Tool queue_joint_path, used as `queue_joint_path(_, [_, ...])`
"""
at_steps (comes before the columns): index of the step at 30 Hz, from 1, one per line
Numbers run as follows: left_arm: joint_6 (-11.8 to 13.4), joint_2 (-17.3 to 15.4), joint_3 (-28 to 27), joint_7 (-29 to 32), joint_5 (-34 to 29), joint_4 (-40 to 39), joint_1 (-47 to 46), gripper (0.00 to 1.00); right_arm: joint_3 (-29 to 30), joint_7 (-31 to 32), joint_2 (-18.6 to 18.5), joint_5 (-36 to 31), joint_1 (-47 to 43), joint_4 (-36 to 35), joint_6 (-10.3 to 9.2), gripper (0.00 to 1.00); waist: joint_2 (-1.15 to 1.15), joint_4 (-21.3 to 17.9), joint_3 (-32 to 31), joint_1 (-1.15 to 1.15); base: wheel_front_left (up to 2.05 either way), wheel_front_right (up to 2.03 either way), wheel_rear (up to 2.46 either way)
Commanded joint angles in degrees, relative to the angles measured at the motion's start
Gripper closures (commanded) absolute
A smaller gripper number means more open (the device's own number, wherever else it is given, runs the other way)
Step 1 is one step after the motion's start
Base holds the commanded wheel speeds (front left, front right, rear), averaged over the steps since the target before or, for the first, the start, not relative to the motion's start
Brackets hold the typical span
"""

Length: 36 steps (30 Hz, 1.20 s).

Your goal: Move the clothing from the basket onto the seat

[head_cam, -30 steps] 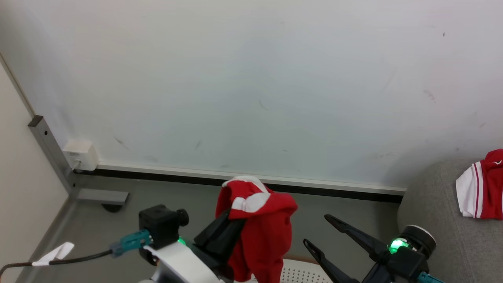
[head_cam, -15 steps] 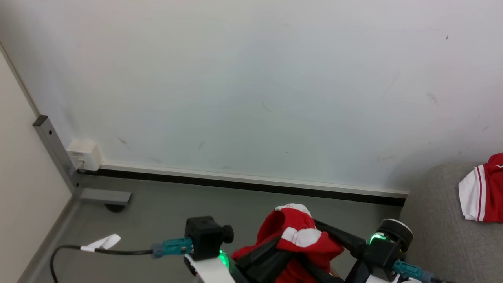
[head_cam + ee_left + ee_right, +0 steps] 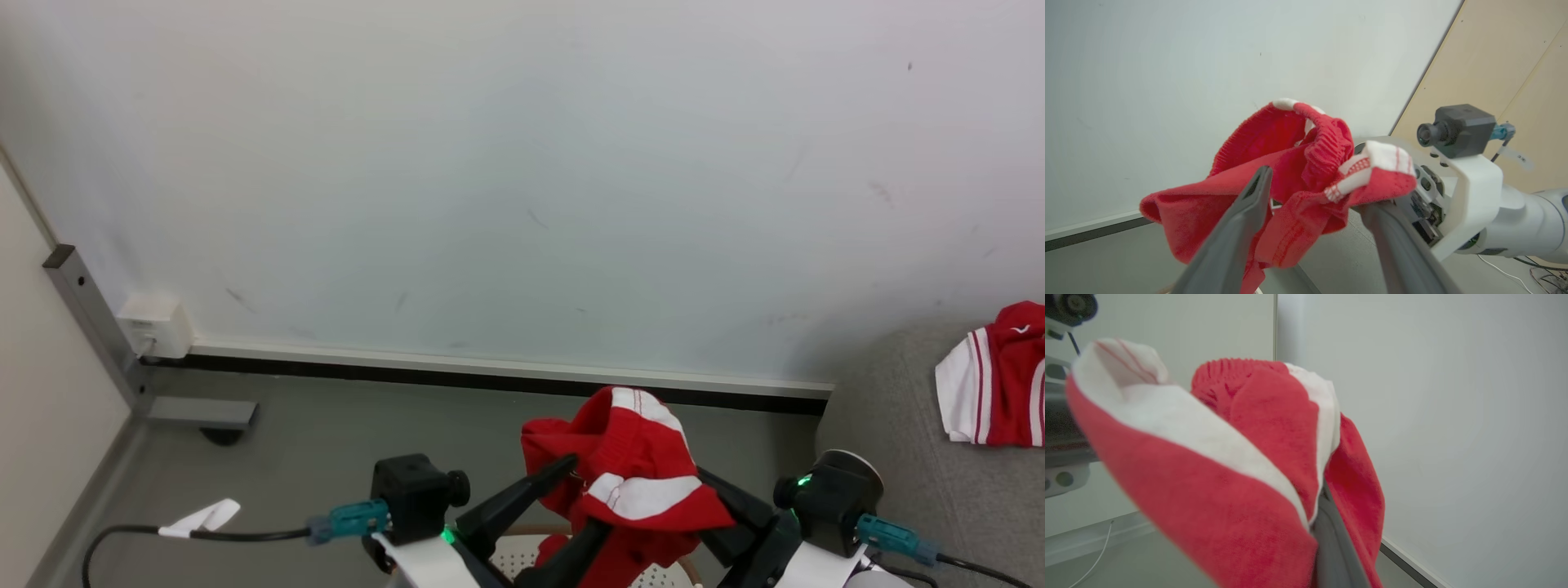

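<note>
Left gripper [image 3: 1316, 190] is open, fingers spread, with a red-and-white garment [image 3: 629, 457] just in front of them; the basket [image 3: 510, 559] shows just below. Right gripper [image 3: 710, 494] holds the same garment, and cloth hides its fingertips. A second garment [image 3: 992, 392] lies on the seat [image 3: 890, 425].

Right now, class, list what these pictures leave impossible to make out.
Right gripper: how much cloth it grips cannot be told; in the right wrist view the red clothing covers all but one finger.
Basket: contents hidden; the head view's bottom edge, the arms and the clothing cover it.
Garment on the seat: cut off by the head view's right edge.
</note>
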<state>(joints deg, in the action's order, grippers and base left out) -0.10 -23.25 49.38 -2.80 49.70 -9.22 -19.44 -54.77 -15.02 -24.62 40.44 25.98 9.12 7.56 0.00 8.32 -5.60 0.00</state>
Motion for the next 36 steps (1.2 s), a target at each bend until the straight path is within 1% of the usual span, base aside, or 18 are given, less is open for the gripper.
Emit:
queue_joint_path(1, [0.04, -0.22, -0.02, -0.72, -1.11, 0.61, 0.43, 0.00, 0.87, -0.20, -0.47, 0.44, -0.75, -0.46, -0.15, 1.00, 0.00, -0.69, 0.19, 0.00, 0.00, 0.00, 0.00])
queue_joint_path(4, [0.21, -0.26, 0.11, -1.77, -1.67, 1.78, 0.83, 0.00, 2.48, -0.20, -1.48, -0.18, -1.22, -1.08, -0.15, 1.00, 0.00, -2.56, 0.57, 0.00, 0.00, 0.00, 0.00])
queue_joint_path(7, [0.11, -0.15, 0.13, -2.50, -1.95, 2.56, 0.96, 0.00, 4.15, -0.20, -2.39, -0.60, -1.18, -1.86, -0.14, 1.00, 0.00, -5.50, 1.22, 0.00, 0.00, 0.00, 0.00])
queue_joint_path(10, [-0.08, 0.25, 0.19, -3.38, -2.39, 3.15, 0.70, 0.00, 5.51, -0.20, -3.37, -0.85, -0.87, -2.91, -0.15, 1.00, 0.00, -9.35, 2.08, 0.00, 0.00, 0.00, 0.00])
queue_joint_path(19, [-1.19, 2.28, 1.27, -4.97, -4.02, 5.29, -1.21, 0.00, 8.72, -0.21, -6.38, -1.97, -1.09, -4.76, -0.15, 1.00, 0.00, -22.60, 3.76, 0.00, 0.00, 0.00, 0.00])
queue_joint_path(25, [-2.16, 3.79, 2.40, -5.68, -4.79, 6.75, -2.11, 0.00, 11.39, -0.20, -7.96, -2.57, -1.51, -5.72, -0.15, 1.00, 0.00, -29.39, 4.12, 0.00, 0.00, 0.00, 0.00])
queue_joint_path(30, [-2.78, 5.08, 3.31, -6.26, -4.98, 7.95, -2.75, 0.00, 13.41, -0.20, -9.16, -2.92, -1.98, -5.92, -0.15, 1.00, 0.00, -32.29, 4.19, 0.00, 0.00, 0.00, 0.00])
queue_joint_path(36, [-3.18, 6.07, 3.88, -6.63, -5.12, 9.31, -3.31, 0.00, 14.81, -0.20, -9.56, -3.27, -2.38, -6.38, -0.14, 1.00, 0.00, -33.26, 4.43, 0.00, 0.00, 0.00, 0.00])
